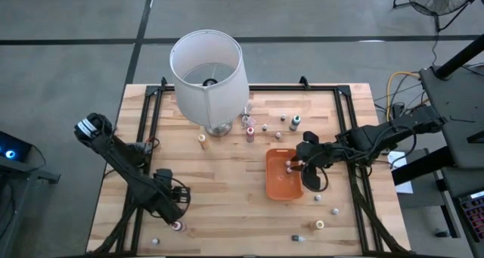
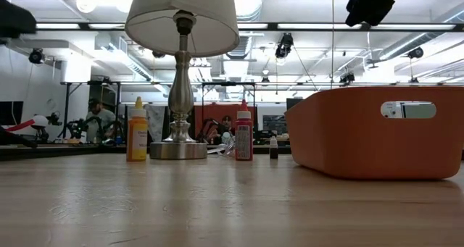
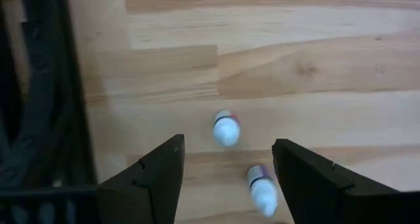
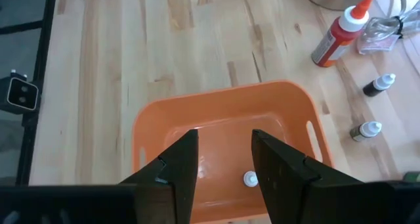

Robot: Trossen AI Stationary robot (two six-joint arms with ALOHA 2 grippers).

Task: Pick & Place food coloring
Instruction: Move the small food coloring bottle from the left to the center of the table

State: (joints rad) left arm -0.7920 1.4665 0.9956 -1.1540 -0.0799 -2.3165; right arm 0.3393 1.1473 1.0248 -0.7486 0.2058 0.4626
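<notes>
The food coloring bottles are scattered over the wooden table. My left gripper (image 1: 178,212) (image 3: 226,168) is open near the table's near-left corner, above two small white bottles: one (image 3: 226,127) ahead of the fingers, one (image 3: 262,188) lying near one finger, neither touched. My right gripper (image 1: 300,166) (image 4: 225,161) is open over the orange tray (image 1: 280,184) (image 4: 157,122). Two tiny bottles are on the tray floor below the fingers. A yellow bottle (image 2: 135,131) and a red bottle (image 2: 243,133) stand upright near the lamp.
The lamp (image 1: 208,69) with its big white shade stands at the far middle of the table. More bottles stand beside its base (image 1: 265,127) and a few lie near the near-right corner (image 1: 320,225). Black frame rails (image 1: 355,175) run along the table's sides.
</notes>
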